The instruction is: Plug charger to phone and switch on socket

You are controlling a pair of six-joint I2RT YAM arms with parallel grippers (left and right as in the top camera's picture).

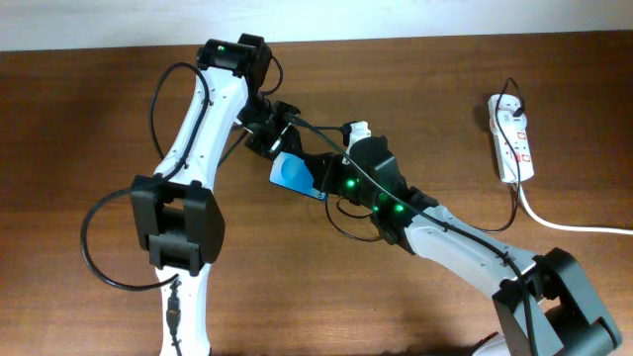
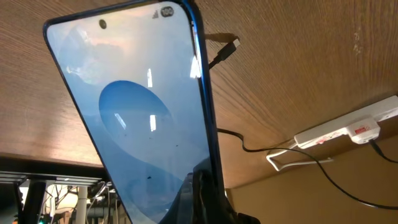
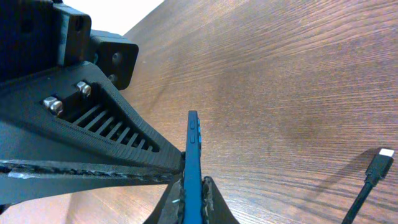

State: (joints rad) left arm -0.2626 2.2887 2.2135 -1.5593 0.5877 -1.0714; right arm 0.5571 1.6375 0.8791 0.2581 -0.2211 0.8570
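The phone (image 1: 295,175) is slim, stiff and glass-faced, so likely slick and breakable. It is best pinched across its flat faces, clear of the port end. The right hand (image 3: 191,202) is closed on it, holding it edge-on above the surface (image 3: 298,74). The charger (image 3: 380,162) looks light and limp, so take it just behind the plug tip, which lies loose at 4 o'clock from the phone. The socket (image 1: 512,138) lies toward 3 o'clock overhead. I cannot tell how far the left hand (image 1: 279,143) is spread, and the phone's port is hidden.
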